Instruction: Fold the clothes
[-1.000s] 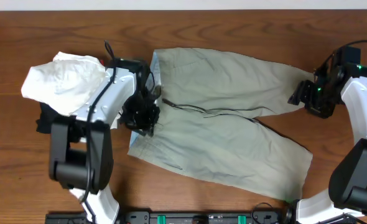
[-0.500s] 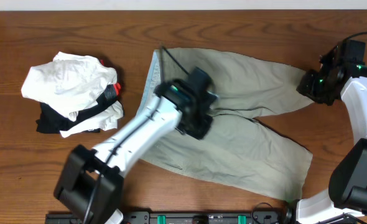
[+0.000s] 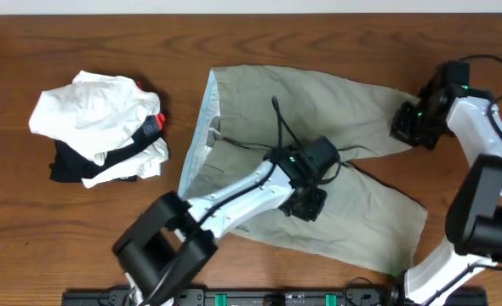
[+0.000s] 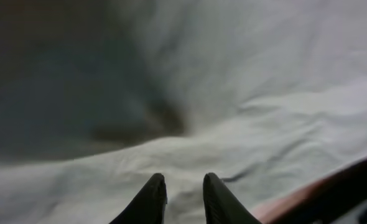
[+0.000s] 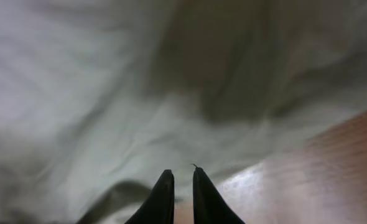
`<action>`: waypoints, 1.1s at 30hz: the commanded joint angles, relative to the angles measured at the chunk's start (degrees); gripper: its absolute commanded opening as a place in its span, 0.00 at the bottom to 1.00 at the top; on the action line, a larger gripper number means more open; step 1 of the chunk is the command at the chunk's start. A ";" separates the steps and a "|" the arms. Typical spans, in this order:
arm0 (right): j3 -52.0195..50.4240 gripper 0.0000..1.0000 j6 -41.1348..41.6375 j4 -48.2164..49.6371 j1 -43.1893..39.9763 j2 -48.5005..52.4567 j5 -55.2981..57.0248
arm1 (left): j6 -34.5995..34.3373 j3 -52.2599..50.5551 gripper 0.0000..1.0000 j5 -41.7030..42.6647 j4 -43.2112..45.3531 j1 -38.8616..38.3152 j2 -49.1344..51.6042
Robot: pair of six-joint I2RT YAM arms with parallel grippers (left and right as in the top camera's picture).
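Khaki cotton covers the middle of the wooden table: the shorts lie spread flat beside the pile of white and black garments. The pale blue waistband is the end nearest that pile, and both legs run straight away from it, so the long axis points from the pile toward the right arm. The left gripper hangs low over the cloth near the crotch, farther from the pile than the waistband. Its fingers are parted by a narrow gap, with nothing between them. The right gripper sits at the end farthest from the pile, at the hem of the far leg. Its fingers are almost pressed together, with only a sliver between them and no cloth seen in it. In its own view, the cloth edge meets bare wood just ahead. The near leg ends well away from both grippers. A lengthwise fold would probably bring one leg over the other along that axis. The right arm is the nearer to a hem, while the left arm is better placed for the crotch than for the waistband.
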 commanded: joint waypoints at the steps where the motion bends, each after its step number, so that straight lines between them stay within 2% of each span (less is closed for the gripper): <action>1: -0.09 0.10 3.26 1.99 0.39 2.89 0.20 | -3.10 -0.39 0.23 -0.11 -0.79 -0.57 2.32; 4: -0.09 0.10 2.86 5.53 0.24 4.90 3.67 | -3.89 -0.42 0.23 0.39 -2.40 -0.55 3.17; 10: -0.07 0.04 2.21 17.35 -0.55 8.04 13.81 | -5.77 -0.46 0.22 0.39 -8.66 -0.55 3.28; 14: 0.09 0.02 1.55 24.70 -2.56 8.15 9.97 | -5.77 -0.50 0.22 0.37 -12.85 -0.55 3.28; 16: 0.92 0.09 -0.81 25.29 -3.69 7.74 2.71 | -5.77 -0.50 0.22 0.37 -13.84 -0.55 3.28; 18: 1.95 0.24 -3.30 24.52 -5.53 6.69 -5.70 | -5.77 -0.50 0.22 0.35 -13.99 -0.55 3.28; 21: 2.10 0.38 -3.32 23.50 -8.48 4.61 -8.94 | -5.77 -0.50 0.22 0.33 -13.57 -0.55 3.28; 23: 2.10 0.44 -3.26 23.50 -10.93 3.37 -10.49 | -5.75 -0.50 0.22 0.31 -13.35 -0.55 3.28; 27: 2.08 0.43 -3.08 22.45 -15.47 2.95 -13.14 | -5.75 -0.50 0.22 0.33 -12.46 -0.55 3.28; 33: 1.49 0.41 -3.10 20.70 -16.31 4.57 -9.18 | -5.75 -0.50 0.22 0.33 -11.85 -0.55 3.28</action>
